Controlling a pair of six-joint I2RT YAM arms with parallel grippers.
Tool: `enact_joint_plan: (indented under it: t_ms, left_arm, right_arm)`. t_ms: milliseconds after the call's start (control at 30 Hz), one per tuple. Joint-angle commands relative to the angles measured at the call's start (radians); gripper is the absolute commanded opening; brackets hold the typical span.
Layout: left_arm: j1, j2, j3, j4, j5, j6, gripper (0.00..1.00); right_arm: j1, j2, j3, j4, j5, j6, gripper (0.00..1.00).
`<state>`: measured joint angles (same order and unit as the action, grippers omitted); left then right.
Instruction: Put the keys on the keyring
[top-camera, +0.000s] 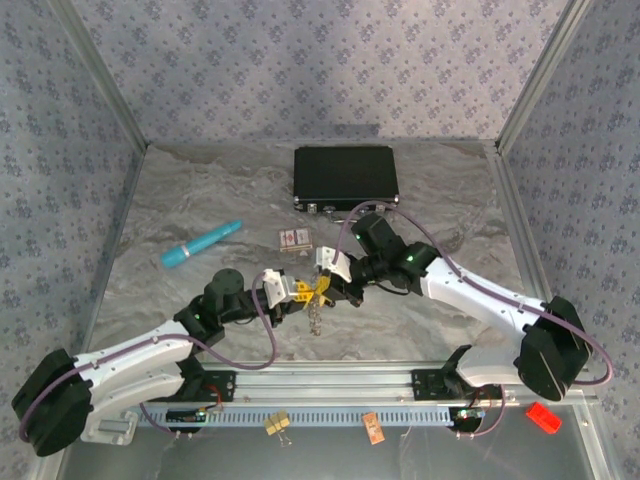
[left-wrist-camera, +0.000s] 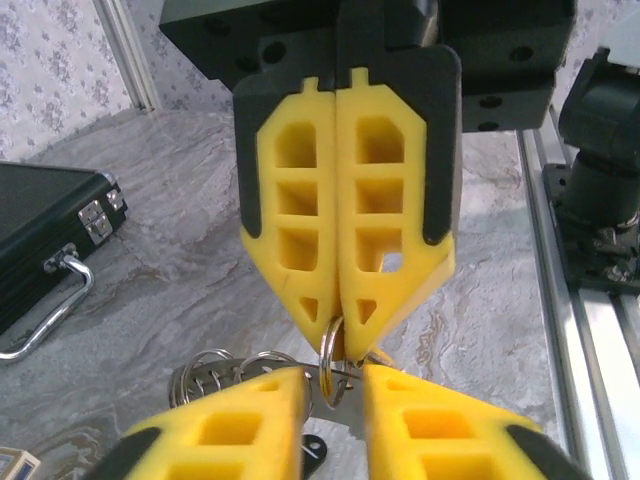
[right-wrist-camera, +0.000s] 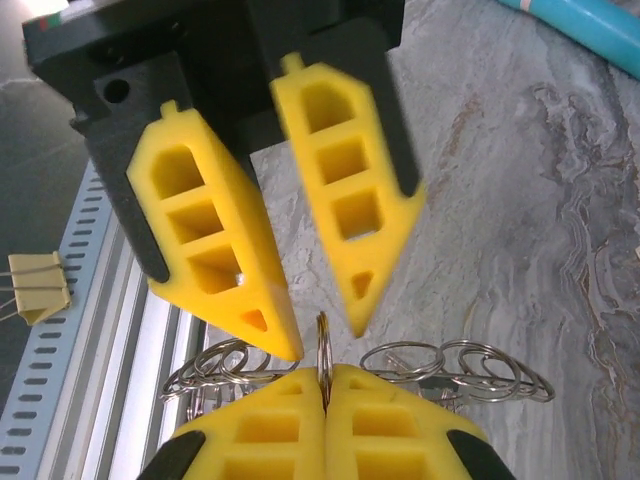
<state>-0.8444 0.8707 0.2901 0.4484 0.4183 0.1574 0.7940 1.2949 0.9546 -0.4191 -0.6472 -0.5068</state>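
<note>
Two yellow-fingered grippers meet tip to tip above the middle of the grey marbled table (top-camera: 200, 190). The right gripper (right-wrist-camera: 325, 378) has its fingers pressed flat together. They pinch a thin silvery metal keyring (right-wrist-camera: 322, 345), which stands edge-on, so little more than a sliver of the loop shows above the tips. The left gripper (left-wrist-camera: 335, 385) faces it with fingers spread, one on each side of that ring, and I cannot see them touching it.

Two bunches of silver wire rings (right-wrist-camera: 455, 365) hang just under the fingertips. Their loops overlap too much to count, and the right gripper's fingers cut off the lower edge of both bunches. I cannot pick out the small brass keys with certainty: from above, everything at the tips merges with the yellow pads.

Farther off there is one black hard case with metal latches (top-camera: 345, 178) at the far side, cropped to a corner and a handle in the left wrist view. One teal cylindrical tube (top-camera: 202, 244) lies to the left, and one red-and-white card box (top-camera: 294, 239) sits just beyond the grippers. One tan binder clip (right-wrist-camera: 35, 285) rests on the slotted rail (top-camera: 330, 412) at the near edge.
</note>
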Motion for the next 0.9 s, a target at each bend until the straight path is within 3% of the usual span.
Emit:
enact_joint_plan:
  t_ms: [0,200,367,433,567,733,867]
  left_arm:
    - [-0.002,-0.028,0.060,-0.086,-0.017,0.030,0.28]
    - [-0.002,-0.014,0.117,-0.192,0.007,0.063,0.23]
    - [-0.003,0.020,0.141,-0.218,0.039,0.087,0.02]
    - [-0.002,0.021,0.137,-0.205,0.045,0.087,0.00]
    - [-0.002,0.008,0.104,-0.133,0.044,0.058,0.00]
    - [-0.005,0.023,0.003,0.152,0.010,-0.088,0.00]
    - [-0.015,0.031,-0.015,0.194,-0.010,-0.102,0.00]
  right_arm:
    - [0.027,0.023,0.090,-0.131,0.057,-0.075,0.00]
    - [0.086,0.085,0.211,-0.311,0.180,-0.172,0.00]
    - [0.108,0.090,0.229,-0.314,0.163,-0.179,0.00]
    - [0.106,0.077,0.228,-0.295,0.147,-0.168,0.00]
    - [0.043,0.007,0.111,-0.156,0.067,-0.078,0.29]
    - [-0.004,-0.015,-0.004,-0.011,0.005,0.008,0.33]
    - [-0.010,-0.007,-0.017,0.017,-0.024,0.023,0.32]
